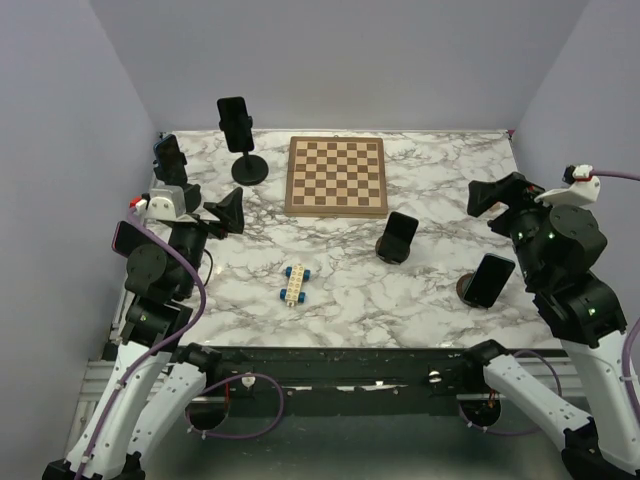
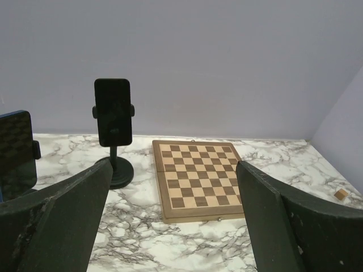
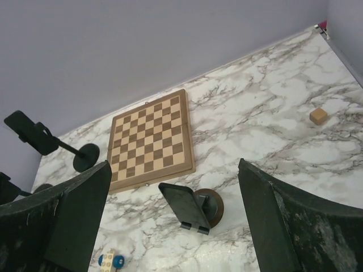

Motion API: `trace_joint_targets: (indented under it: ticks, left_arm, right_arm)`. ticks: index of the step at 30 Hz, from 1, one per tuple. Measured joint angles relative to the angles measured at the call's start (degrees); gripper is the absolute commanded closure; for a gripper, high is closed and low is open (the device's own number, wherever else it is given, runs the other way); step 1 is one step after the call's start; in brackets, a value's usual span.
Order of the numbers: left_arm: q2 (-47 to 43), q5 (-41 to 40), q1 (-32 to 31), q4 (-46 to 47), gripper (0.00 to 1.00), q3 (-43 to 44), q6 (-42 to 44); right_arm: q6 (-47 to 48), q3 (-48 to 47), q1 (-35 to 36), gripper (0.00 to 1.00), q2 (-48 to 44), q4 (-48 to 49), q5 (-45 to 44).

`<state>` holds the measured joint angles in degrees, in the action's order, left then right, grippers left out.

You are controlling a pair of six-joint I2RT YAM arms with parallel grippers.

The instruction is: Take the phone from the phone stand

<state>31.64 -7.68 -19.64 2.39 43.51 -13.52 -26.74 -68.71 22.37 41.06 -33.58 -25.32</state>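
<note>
Several dark phones stand on stands. One phone (image 1: 236, 122) (image 2: 113, 112) is clamped upright on a tall black stand (image 1: 250, 170) at the back left. A second phone (image 1: 400, 232) (image 3: 184, 207) leans on a low round-based stand (image 3: 214, 205) in the middle. A third phone (image 1: 488, 280) leans on a stand at the right front, below my right gripper (image 1: 492, 195) (image 3: 173, 187). That gripper is open and holds nothing. My left gripper (image 1: 226, 212) (image 2: 173, 187) is also open and holds nothing, well short of the tall stand.
A wooden chessboard (image 1: 336, 176) (image 2: 198, 178) lies at the back centre. A small toy block with blue wheels (image 1: 295, 284) (image 3: 110, 260) sits near the front. Another phone on a stand (image 1: 168, 155) (image 2: 16, 150) is at the far left. A small wooden cube (image 3: 319, 115) lies at the right.
</note>
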Motion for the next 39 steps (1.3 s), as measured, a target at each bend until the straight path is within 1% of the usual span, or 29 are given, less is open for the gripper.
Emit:
trace_joint_targets:
  ticks: [9,15,22,26,31,34,39]
  left_arm:
    - [0.4,0.1,0.0,-0.5,0.02,0.2,-0.4]
    - [0.9,0.9,0.0,-0.9,0.01,0.2,-1.1]
    - [2.1,1.6,0.0,-1.7,0.02,1.1,-1.9]
    - [2.1,2.0,0.0,-1.8,0.01,1.2,-2.1]
    - [2.4,2.2,0.0,-1.8,0.01,1.2,-2.3]
    - [2.9,2.2,0.0,-1.9,0.02,1.2,-2.4]
    - [3.6,2.4,0.0,-1.9,0.01,1.2,-2.8]
  right_arm:
    - [-1.3,-0.2,0.0,0.00,0.7,-3.1,0.2]
    - [-5.1,-0.7,0.0,0.00,1.6,-5.2,-0.9]
    - [-9.1,-2.6,0.0,0.00,10.4,-9.9,-1.2]
    - [-10.3,-2.5,0.0,0.00,16.7,-11.3,1.1]
    - [-12.5,-0.5,0.3,0.00,20.9,-11.4,5.6]
    - [-14.5,0.4,3.2,0.00,23.3,-11.4,5.6]
    - [-19.2,0.5,12.9,0.00,29.6,-11.8,1.7]
